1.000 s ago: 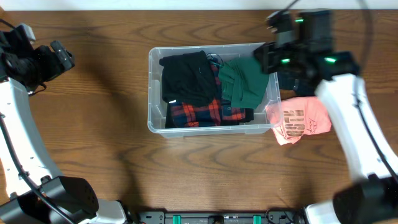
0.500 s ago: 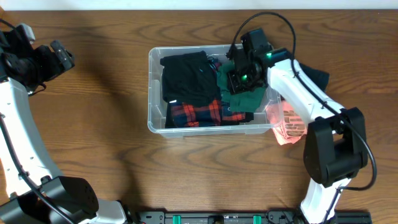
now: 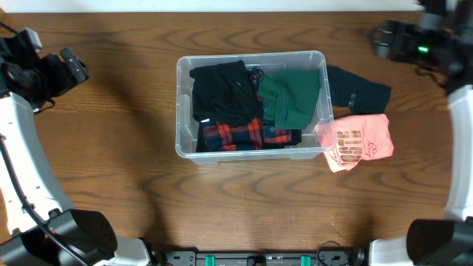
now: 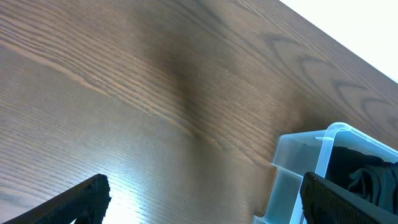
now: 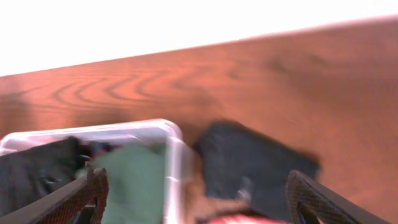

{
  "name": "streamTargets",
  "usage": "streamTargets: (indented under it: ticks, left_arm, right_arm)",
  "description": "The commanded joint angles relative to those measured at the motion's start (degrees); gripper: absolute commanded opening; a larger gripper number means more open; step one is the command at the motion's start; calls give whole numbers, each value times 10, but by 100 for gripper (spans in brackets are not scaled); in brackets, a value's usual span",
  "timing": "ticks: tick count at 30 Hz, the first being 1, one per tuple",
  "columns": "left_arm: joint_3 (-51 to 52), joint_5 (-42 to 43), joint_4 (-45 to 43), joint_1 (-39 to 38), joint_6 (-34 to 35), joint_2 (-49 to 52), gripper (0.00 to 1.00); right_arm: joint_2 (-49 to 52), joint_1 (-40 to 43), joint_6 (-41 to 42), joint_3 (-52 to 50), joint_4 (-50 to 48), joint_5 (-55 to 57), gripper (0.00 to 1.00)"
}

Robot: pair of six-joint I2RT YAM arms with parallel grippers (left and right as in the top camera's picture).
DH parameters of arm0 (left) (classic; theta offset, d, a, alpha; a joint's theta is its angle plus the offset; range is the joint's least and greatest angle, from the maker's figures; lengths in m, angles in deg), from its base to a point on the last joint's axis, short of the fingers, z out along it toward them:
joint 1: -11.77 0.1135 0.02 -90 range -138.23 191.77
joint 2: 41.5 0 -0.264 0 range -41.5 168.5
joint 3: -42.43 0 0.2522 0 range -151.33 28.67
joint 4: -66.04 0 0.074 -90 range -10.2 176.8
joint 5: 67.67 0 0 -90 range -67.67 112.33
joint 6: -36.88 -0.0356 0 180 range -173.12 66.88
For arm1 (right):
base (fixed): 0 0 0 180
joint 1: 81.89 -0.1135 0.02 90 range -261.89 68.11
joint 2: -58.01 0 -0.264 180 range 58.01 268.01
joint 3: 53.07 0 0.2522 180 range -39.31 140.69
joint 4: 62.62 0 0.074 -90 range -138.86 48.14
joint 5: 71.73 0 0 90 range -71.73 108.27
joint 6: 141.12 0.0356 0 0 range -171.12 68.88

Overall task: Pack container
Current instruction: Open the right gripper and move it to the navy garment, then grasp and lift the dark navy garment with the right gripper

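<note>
Clear container (image 3: pixel 183 111) of clothes (image 3: pixel 229 96) sits centred on the table (image 3: pixel 111 192). Left arm (image 3: pixel 18 148) rises along the left edge, right arm (image 3: pixel 462 125) along the right edge; both jaws spread wide, empty.

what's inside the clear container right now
The container holds a black garment at the left, a green garment at the right and red plaid cloth partly under both. Anything beneath them is covered.

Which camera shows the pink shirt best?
The overhead view: the pink shirt lies whole on the table, at the right end of the container. The right wrist view catches only a blurry pink sliver at its bottom edge. The left wrist view misses it entirely.
</note>
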Motion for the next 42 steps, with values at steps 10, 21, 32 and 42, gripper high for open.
streamTargets:
  ticks: [10, 21, 32, 42]
  left_arm:
    - [1, -1, 1, 2, 3, 0, 98]
    - [1, -1, 1, 2, 3, 0, 98]
    - [1, -1, 1, 2, 3, 0, 98]
    - [1, -1, 1, 2, 3, 0, 98]
  right_arm:
    - [206, 137, -25, -47, 79, -98, 87]
    - [312, 137, -25, -47, 44, -95, 90]
    - [374, 132, -7, -47, -2, -94, 82]
    - [388, 111, 8, -47, -14, -120, 47]
